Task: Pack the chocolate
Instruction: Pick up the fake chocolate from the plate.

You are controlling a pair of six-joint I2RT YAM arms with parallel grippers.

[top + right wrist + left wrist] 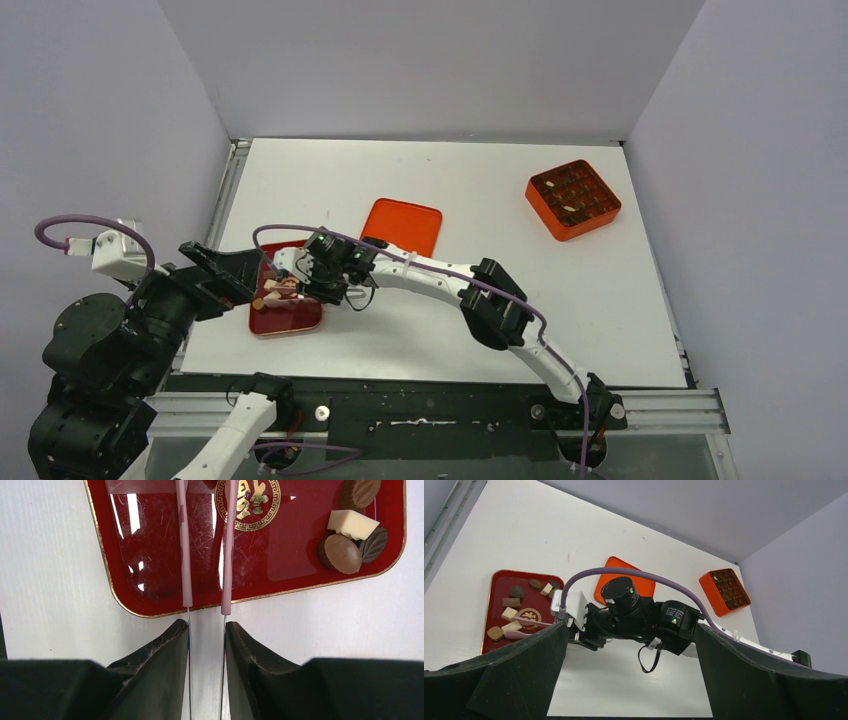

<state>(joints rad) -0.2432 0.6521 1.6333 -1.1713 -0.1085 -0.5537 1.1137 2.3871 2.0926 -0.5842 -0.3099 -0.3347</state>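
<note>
Table (pixel 480 300): we note open white surface through the middle and near right, with walls on three sides.
Red tray (pixel 290 318), by the left edge: loose chocolate (pixel 509 613), dark and pale.
Orange lid (pixel 403 225): flat, just beyond the tray.
Orange box (pixel 592 227), far right, well apart: some cells filled.
Right gripper (pixel 206 625): clamped on pink tongs (pixel 185 545), arms parted over the tray; we cannot tell whether they hold a piece.
Left gripper (pixel 238 280): spread wide at the tray's left side.
</note>
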